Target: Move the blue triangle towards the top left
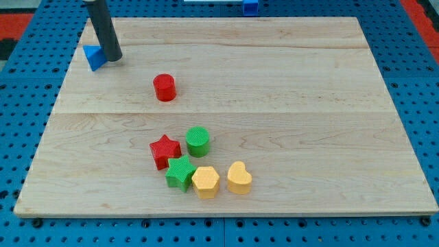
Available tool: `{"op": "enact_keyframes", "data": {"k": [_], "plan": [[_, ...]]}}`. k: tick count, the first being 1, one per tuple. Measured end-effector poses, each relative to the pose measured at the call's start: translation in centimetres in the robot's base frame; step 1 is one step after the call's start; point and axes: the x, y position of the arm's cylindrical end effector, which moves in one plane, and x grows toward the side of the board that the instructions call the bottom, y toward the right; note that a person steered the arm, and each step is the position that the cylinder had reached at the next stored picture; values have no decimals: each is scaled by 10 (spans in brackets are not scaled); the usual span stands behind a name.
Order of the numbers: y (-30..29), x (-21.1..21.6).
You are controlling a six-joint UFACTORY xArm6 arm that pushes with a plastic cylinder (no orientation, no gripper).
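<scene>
Near edge: yellow hexagon [205,182], yellow heart [239,178], green star [180,171], red star [164,150], green cylinder [197,140]; mid-board [309,103] red cylinder [164,88]; far left, my tip [114,59], clawless, touches blue triangle [93,57]; blue cube [251,7] off-board.

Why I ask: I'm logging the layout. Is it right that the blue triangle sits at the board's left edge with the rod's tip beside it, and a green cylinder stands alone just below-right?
Not quite: the lone cylinder is red, not green. The camera view shows it below-right of the blue triangle, which does sit at the board's left edge with my tip beside it.
</scene>
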Motion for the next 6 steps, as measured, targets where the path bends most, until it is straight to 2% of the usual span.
{"op": "enact_keyframes", "data": {"k": [1,2,3,5,6], "plan": [[58,44],[2,49],[-46,29],[-22,-54],[22,-47]]}}
